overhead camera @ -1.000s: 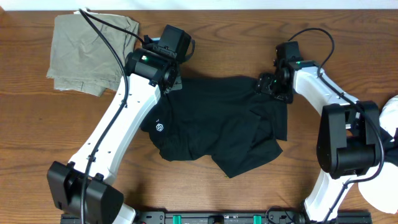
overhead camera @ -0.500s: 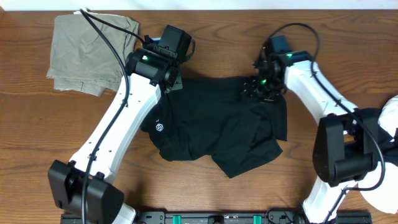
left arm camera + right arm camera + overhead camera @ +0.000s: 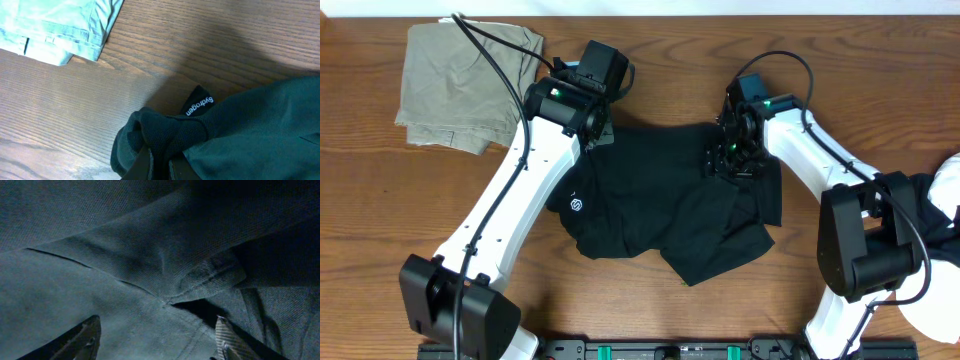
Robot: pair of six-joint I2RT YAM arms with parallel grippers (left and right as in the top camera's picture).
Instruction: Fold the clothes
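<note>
The black shirt [image 3: 660,200] lies crumpled on the counter [image 3: 380,220], right of the khaki garment [image 3: 465,80], its long axis running sideways. Your left end effector [image 3: 159,162] pinches the corner nearest that garment. Your right end effector [image 3: 157,332], spread wide, hovers over the right part of the shirt.

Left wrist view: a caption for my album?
Left gripper pinches a bunched black shirt edge; folded khaki garment lies beyond.

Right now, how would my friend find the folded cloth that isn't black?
Look down on the wooden table and go to its far left corner. A folded olive-khaki garment lies flat there. It is pale and greenish, while the black shirt in the middle is dark and crumpled.
</note>
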